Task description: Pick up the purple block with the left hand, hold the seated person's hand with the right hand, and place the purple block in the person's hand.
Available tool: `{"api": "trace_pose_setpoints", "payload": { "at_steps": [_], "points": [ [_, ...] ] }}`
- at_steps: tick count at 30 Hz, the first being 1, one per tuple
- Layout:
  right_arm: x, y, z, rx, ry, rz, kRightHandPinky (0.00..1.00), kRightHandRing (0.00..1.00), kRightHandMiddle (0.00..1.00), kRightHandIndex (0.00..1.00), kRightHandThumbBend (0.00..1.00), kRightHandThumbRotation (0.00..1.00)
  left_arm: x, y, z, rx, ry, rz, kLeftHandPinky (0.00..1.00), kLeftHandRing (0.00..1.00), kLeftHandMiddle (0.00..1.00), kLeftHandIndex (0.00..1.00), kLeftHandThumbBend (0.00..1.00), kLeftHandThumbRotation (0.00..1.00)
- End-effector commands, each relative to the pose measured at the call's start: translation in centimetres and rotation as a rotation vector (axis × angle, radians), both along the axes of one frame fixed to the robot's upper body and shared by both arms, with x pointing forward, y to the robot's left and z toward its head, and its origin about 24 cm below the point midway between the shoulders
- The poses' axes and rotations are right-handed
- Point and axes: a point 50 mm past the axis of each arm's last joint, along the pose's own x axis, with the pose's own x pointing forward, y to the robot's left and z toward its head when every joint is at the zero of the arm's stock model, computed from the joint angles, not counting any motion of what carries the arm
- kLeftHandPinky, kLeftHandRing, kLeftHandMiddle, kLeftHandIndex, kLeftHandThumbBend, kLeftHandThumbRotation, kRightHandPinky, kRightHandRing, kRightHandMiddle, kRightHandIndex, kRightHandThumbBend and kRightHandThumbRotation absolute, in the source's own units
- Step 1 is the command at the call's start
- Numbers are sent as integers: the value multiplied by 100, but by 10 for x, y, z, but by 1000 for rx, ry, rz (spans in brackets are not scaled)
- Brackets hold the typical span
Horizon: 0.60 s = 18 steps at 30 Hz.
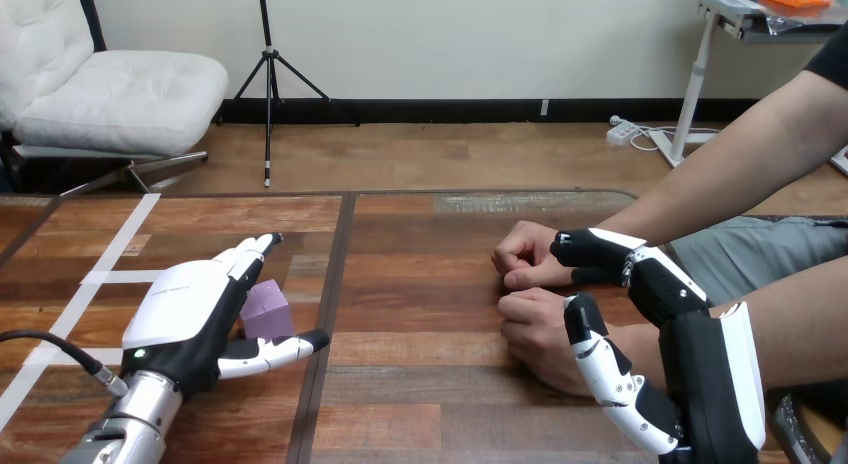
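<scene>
Closest in, my right hand (690,334) has thumb and fingers partly open in the air, holding nothing, near the table's (430,284) right edge. The purple block (267,309) stands upright, near-cubic, left of centre, between my open left hand's (195,309) thumb and fingers.

On the table (420,384), the block (266,309) sits left by my left hand (195,319); right, my right hand (700,374) is held in the air, empty.

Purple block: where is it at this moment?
Head view, left side: the purple block sits on the table, between the left hand's fingers and thumb.
</scene>
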Motion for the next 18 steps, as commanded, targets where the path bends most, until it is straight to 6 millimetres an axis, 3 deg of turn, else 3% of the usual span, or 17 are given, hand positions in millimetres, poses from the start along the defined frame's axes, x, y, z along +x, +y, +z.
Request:
{"api": "trace_pose_setpoints", "payload": {
  "at_steps": [1, 18],
  "points": [
    [6, -1, 16, -10, -76, 8, 64, 69, 69, 68, 33, 49, 21, -8, 21, -6, -96, -22, 88, 92, 95, 95, 73, 72],
    [6, -1, 16, -12, -67, 17, 64, 69, 69, 68, 33, 50, 21, -10, 17, -5, -99, -8, 89, 93, 95, 95, 73, 71]
  ]
}}
